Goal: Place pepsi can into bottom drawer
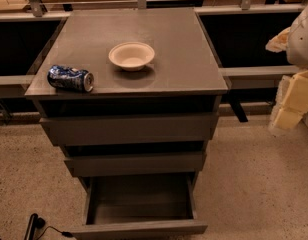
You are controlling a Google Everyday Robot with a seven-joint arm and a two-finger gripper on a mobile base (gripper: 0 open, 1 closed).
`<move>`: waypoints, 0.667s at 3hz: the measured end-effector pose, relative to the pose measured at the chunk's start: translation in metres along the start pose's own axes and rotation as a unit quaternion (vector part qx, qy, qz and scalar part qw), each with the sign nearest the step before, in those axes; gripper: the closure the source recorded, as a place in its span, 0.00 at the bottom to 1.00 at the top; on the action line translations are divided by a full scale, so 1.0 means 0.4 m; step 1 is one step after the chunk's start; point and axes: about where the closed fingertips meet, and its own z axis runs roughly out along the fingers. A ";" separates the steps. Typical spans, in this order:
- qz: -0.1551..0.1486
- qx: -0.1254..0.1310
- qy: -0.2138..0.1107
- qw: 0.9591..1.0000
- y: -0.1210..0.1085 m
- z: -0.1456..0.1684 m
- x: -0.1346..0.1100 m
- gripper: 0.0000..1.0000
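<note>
The pepsi can, dark blue with white markings and a silver end, lies on its side at the front left corner of the cabinet top. The bottom drawer is pulled out toward me, and its inside shows nothing in it. The two drawers above it are pushed in further. My gripper, cream-yellow, hangs at the right edge of the view beside the cabinet, far from the can and holding nothing that I can see.
A cream bowl stands upright near the middle of the cabinet top, right of the can. A black object with a cable lies on the speckled floor at the bottom left. Dark shelving with rails runs behind the cabinet.
</note>
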 end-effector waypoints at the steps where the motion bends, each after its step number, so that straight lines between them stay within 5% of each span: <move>1: 0.000 0.000 0.000 1.000 0.000 0.000 0.000 0.00; 2: -0.044 -0.021 -0.027 0.998 -0.034 0.054 -0.139 0.00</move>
